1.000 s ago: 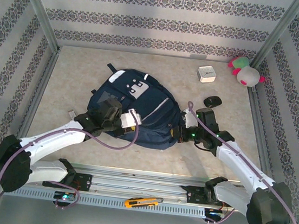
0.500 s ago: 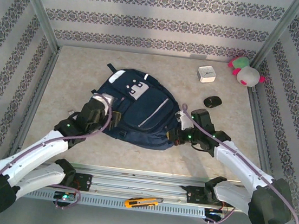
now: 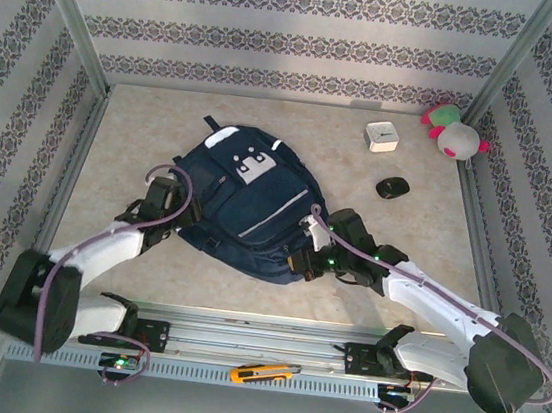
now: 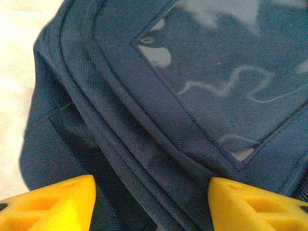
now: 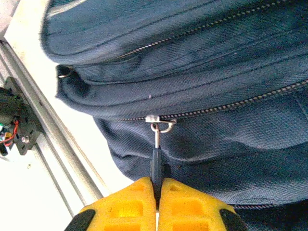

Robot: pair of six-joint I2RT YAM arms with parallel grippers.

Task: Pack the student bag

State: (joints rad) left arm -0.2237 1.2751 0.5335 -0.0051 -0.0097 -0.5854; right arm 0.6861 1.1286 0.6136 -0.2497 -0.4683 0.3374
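Left fingers apart, right fingers together.

A small white box sits far back on the right of the beige table, with a black computer mouse nearer and slightly right of it. A pink, green and white plush toy rests in the far right corner against the patterned wall. An orange utility knife lies at the near edge.

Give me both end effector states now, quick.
Left end effector: open, facing the large navy-blue fabric backpack, holding nothing.
Right end effector: closed on the backpack's dark flat zipper pull tab.
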